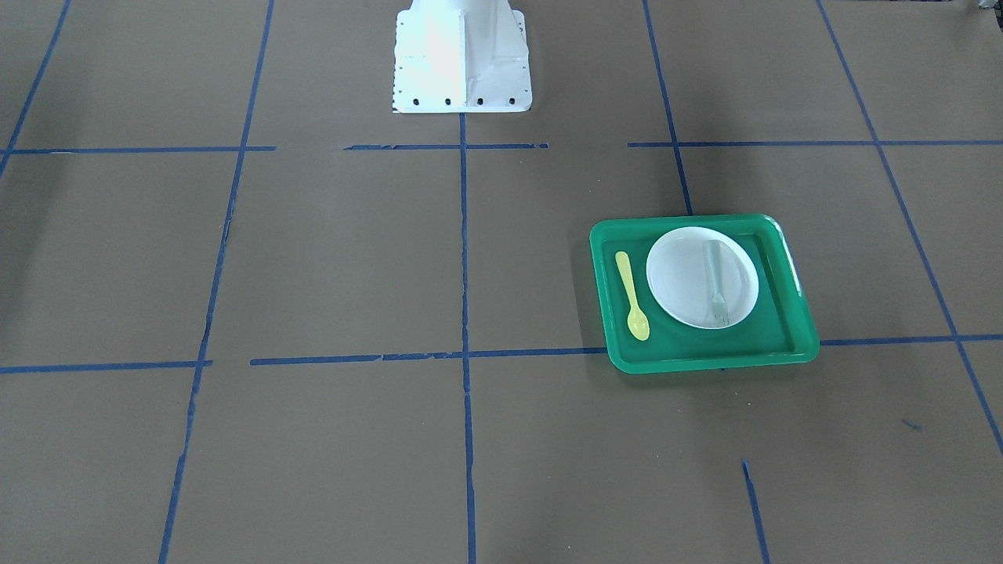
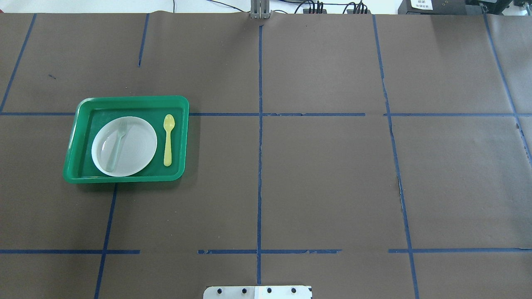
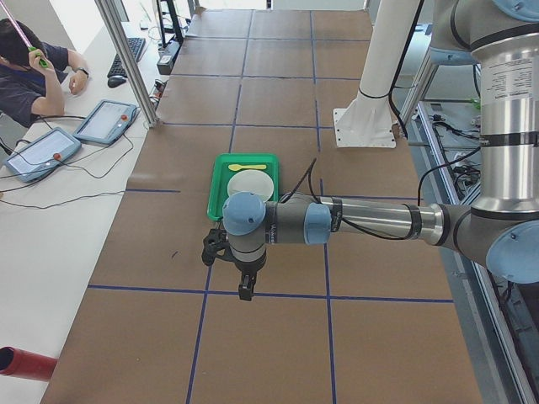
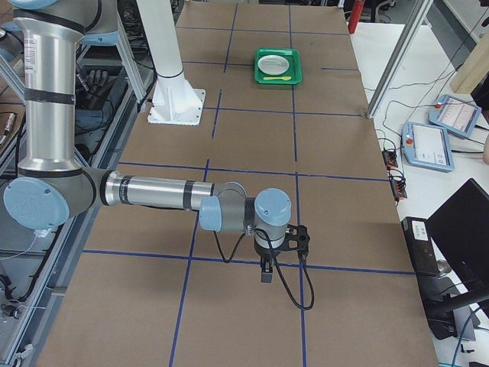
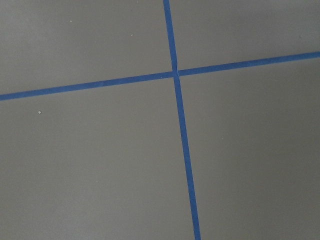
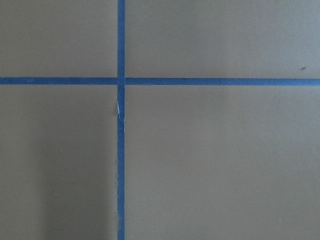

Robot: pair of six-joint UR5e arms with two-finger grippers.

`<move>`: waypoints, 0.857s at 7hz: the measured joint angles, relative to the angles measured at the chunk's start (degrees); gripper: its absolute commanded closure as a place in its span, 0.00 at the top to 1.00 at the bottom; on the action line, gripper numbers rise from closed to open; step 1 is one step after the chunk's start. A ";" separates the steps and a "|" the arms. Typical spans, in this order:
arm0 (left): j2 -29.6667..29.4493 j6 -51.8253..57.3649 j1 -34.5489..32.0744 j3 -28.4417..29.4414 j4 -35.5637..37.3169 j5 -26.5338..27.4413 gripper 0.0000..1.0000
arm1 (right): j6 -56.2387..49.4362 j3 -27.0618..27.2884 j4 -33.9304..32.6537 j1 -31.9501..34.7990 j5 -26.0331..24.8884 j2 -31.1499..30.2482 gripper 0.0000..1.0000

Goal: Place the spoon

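The yellow spoon (image 1: 631,296) lies flat in the green tray (image 1: 705,362), beside the white plate (image 1: 686,274), bowl end toward the operators' side. A pale grey-green fork (image 1: 717,286) lies on the plate. The spoon (image 2: 168,140) also shows in the overhead view, on the tray's (image 2: 124,179) right side. My left gripper (image 3: 244,282) hangs over bare table, well short of the tray. My right gripper (image 4: 267,271) hangs far from the tray at the other end. I cannot tell whether either is open. Both wrist views show only brown paper and blue tape.
The white robot base (image 1: 462,59) stands at the table's middle edge. Blue tape lines grid the brown table cover. An operator (image 3: 25,76) sits at a side desk with tablets (image 3: 105,122). A red tube (image 3: 25,364) lies at the near left corner.
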 measured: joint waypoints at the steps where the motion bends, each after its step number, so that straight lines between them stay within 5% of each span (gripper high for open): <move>1: -0.17 -0.03 -0.11 -0.26 -0.09 0.03 1.00 | 0.00 0.00 0.01 0.00 0.00 -0.01 1.00; 6: -0.90 -0.05 -0.41 0.16 -0.15 -0.16 1.00 | 0.00 0.00 -0.02 0.00 0.00 -0.05 1.00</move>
